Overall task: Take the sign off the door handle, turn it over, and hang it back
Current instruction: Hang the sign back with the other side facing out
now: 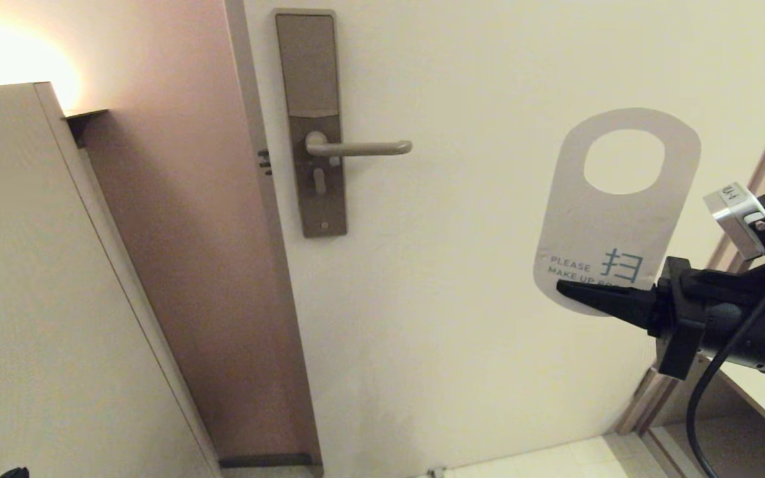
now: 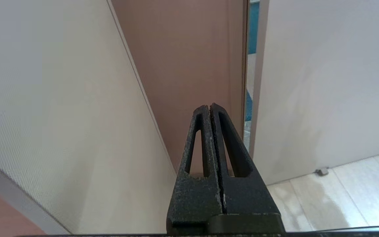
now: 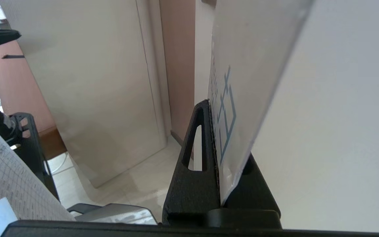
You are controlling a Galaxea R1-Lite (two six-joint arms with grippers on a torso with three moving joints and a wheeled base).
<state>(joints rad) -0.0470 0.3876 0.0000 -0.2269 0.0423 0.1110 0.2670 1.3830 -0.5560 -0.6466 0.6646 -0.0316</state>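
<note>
The right tool pinches the lower end of the sign, holding it upright against the pale door, well to the right of the door handle, which is bare. The white face shows grey print reading "PLEASE MAKE UP", partly covered, beside a Chinese character. The left tool sits low at left, fingers pressed together, gripping nothing.

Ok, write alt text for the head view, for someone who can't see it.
The right hand holds the sign upright by its bottom edge, white "PLEASE MAKE UP ROOM" side showing, off to the right of the door handle. The handle is bare, on its tall backplate on a cream door.
</note>
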